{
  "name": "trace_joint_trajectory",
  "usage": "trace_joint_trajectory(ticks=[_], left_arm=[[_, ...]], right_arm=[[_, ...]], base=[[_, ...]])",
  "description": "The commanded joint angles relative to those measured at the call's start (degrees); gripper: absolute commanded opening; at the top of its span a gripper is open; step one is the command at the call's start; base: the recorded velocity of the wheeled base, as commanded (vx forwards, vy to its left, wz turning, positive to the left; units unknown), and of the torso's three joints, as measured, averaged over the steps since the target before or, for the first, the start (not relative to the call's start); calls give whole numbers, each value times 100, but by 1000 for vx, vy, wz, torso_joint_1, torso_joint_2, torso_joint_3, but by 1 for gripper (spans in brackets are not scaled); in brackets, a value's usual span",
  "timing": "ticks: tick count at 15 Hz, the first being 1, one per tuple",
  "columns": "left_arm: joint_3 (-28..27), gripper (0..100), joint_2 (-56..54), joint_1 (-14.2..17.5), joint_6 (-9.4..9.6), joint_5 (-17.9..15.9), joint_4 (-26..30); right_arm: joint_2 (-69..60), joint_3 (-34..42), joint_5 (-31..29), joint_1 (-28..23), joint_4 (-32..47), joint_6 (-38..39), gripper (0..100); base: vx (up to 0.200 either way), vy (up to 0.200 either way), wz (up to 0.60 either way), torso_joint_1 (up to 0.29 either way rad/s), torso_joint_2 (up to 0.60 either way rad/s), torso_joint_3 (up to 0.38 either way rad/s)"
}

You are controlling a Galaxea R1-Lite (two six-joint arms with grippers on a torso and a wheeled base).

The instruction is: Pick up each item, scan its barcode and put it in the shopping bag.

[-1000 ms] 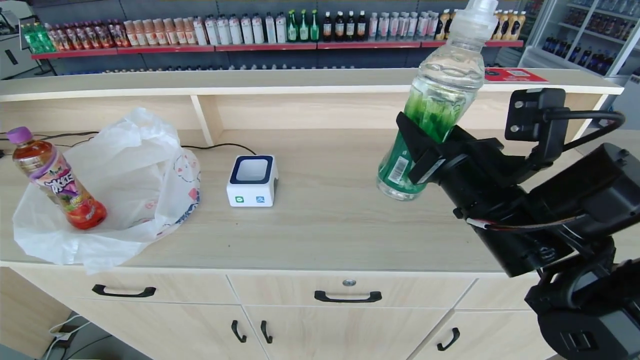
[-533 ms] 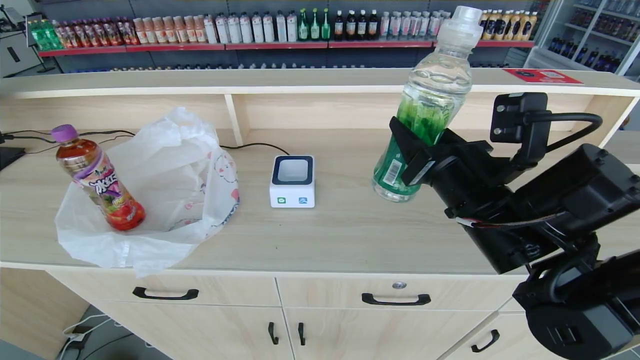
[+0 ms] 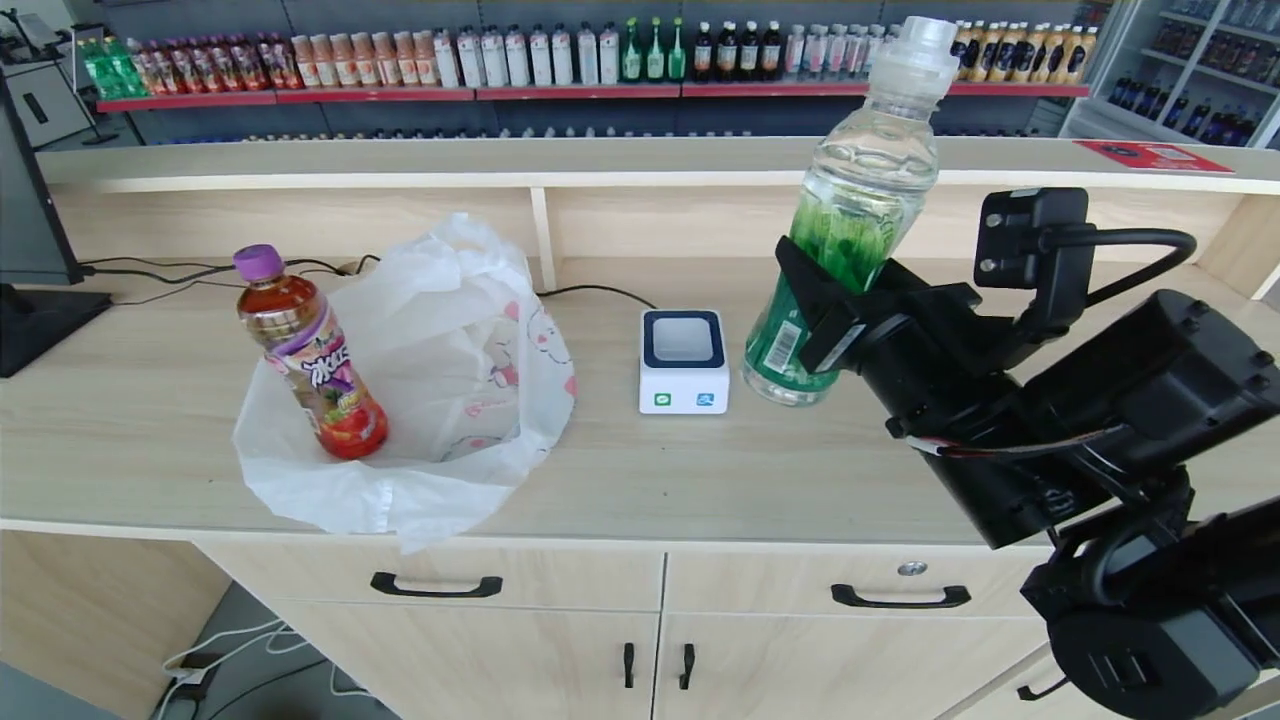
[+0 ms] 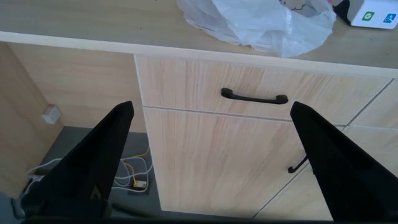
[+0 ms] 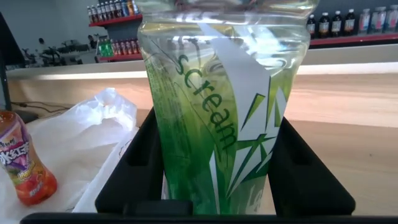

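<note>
Hanging in the right gripper (image 3: 835,300), the green bottle (image 3: 850,230) stands nearly upright just beside the scanner (image 3: 684,360), its base low over the counter (image 3: 700,470); I can't tell whether it touches. The jaws are closed around the lower label, with most of the bottle's height standing above the grip. That's my worry: it looks top-heavy, so a quick swing could let it pivot or slip. The barcode (image 3: 790,342) faces me, not the scanner, whose window looks upward, so unless the bottle gets tipped over the glass the scan may miss. Tipping it this close could also knock the little box. Farther along, the shopping bag (image 3: 470,330) slumps open with a red tea bottle (image 3: 315,360) leaning in its mouth; a careless drop there could topple that one or fold the rim shut. The left gripper (image 4: 208,124) hangs wide open and empty, in front of the counter, a little above its top.
</note>
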Motion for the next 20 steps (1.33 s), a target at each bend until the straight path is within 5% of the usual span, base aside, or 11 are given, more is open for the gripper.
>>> trace_joint_trajectory(ticks=[1,6,20], left_arm=[[0,100,0,2,-4,2,0],[0,100,0,2,13,-6,0],[0,100,0,2,22,-6,0]], right_arm=[[-2,8,-2,2,-9,-7,0],[-29,8,-2,2,-9,2,0],[534,-651,816,-481,-9,-1334,0]], base=[[0,200,0,2,2,2],[0,200,0,0,3,4],[0,0,0,0,0,0]])
